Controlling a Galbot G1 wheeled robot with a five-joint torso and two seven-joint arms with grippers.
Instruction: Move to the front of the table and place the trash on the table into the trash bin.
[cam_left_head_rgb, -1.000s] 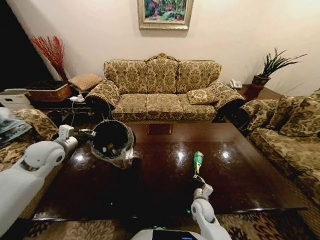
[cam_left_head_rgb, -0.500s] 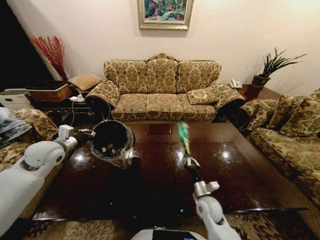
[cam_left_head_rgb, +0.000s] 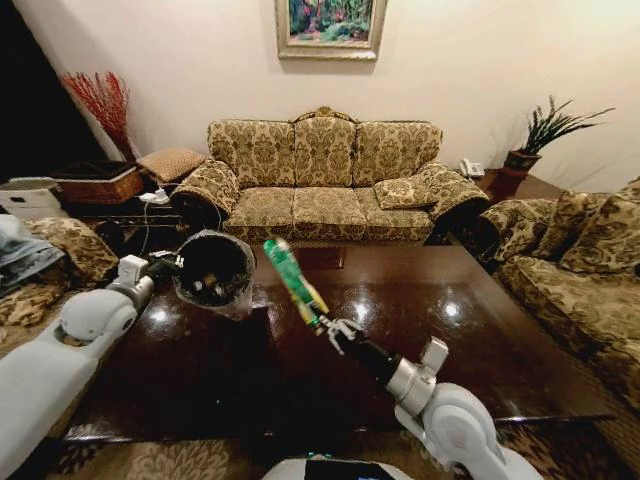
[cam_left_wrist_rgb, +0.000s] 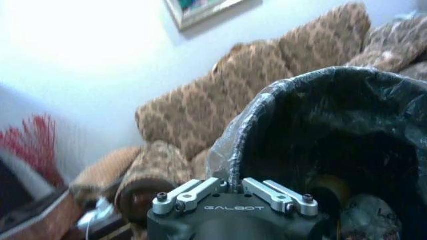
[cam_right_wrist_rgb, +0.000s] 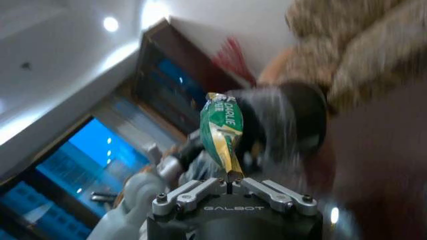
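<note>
Gripping green packet (cam_left_head_rgb: 291, 279), right end effector (cam_left_head_rgb: 325, 324) near tilted trash bin (cam_left_head_rgb: 211, 271).

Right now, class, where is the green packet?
In the head view the green packet is held above the table in the right gripper, just right of the bin that the left gripper holds.

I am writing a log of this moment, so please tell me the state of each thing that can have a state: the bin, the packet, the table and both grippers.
trash bin: lifted off the table, tilted with its mouth toward the packet, some trash inside.
green packet: in the air, pinched at one end, pointing toward the bin.
right gripper: shut on the packet.
left gripper: at the bin's rim, holding it.
table: glossy top, no trash visible on it.
</note>
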